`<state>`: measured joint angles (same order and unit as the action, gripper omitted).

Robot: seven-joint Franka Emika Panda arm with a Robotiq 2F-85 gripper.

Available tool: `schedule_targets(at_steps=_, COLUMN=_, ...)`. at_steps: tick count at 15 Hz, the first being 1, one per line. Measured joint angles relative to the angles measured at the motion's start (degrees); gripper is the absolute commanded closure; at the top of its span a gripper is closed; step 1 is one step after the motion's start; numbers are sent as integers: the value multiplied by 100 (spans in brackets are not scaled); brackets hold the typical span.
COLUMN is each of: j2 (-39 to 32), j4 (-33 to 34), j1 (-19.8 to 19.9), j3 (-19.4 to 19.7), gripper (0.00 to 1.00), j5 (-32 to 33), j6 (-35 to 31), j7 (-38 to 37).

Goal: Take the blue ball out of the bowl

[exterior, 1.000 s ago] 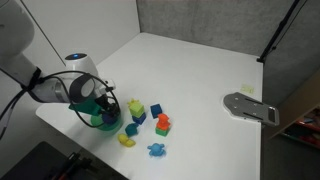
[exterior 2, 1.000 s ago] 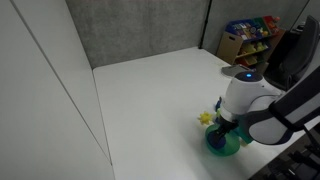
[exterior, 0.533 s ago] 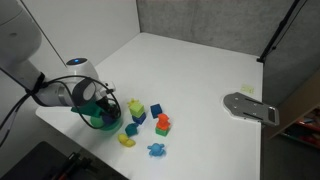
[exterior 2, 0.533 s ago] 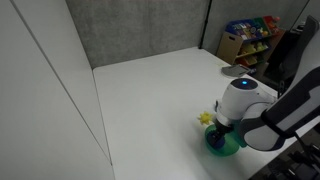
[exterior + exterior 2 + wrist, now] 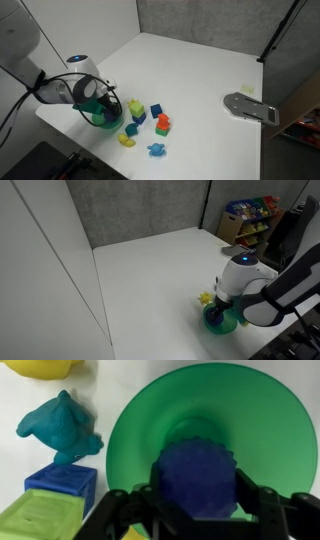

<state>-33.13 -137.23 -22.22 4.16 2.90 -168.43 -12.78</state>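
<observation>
In the wrist view the blue ball [image 5: 195, 478] sits in the middle of the green bowl [image 5: 270, 430]. My gripper [image 5: 195, 492] reaches down into the bowl, and its black fingers [image 5: 146, 497] are closing around the ball, so it is not yet shut on the ball. In both exterior views the gripper [image 5: 100, 104] [image 5: 222, 308] stands upright over the bowl [image 5: 104, 121] [image 5: 223, 324] near the table's edge. There the ball is only partly hidden by the gripper.
Close beside the bowl lie a teal toy [image 5: 58, 426], a blue cube [image 5: 62, 480], a yellow-green block [image 5: 35, 518] and a yellow toy [image 5: 40, 366]. Further toys [image 5: 163, 124] lie scattered past them. A grey metal plate [image 5: 250, 107] sits at the table's far side.
The jaws have started closing from wide open around the blue ball. The arm has stayed over the bowl.
</observation>
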Motion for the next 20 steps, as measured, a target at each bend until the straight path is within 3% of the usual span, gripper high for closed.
schedule_targets(at_steps=5, j2=538, j4=6, j1=0, j3=82, gripper=60, j5=0, j6=511, j7=1)
schedule_targets(at_steps=11, j2=1367, j4=121, j1=274, j3=-169, gripper=60, j5=0, j6=1272, j7=7)
schedule_targets(at_steps=15, j2=1568, j4=574, j1=584, j3=-300, gripper=60, j5=0, j6=1698, j7=6)
schedule_targets(at_steps=20, j2=1308, j4=1382, j1=856, j3=-322, gripper=60, j5=0, j6=2036, j7=-13)
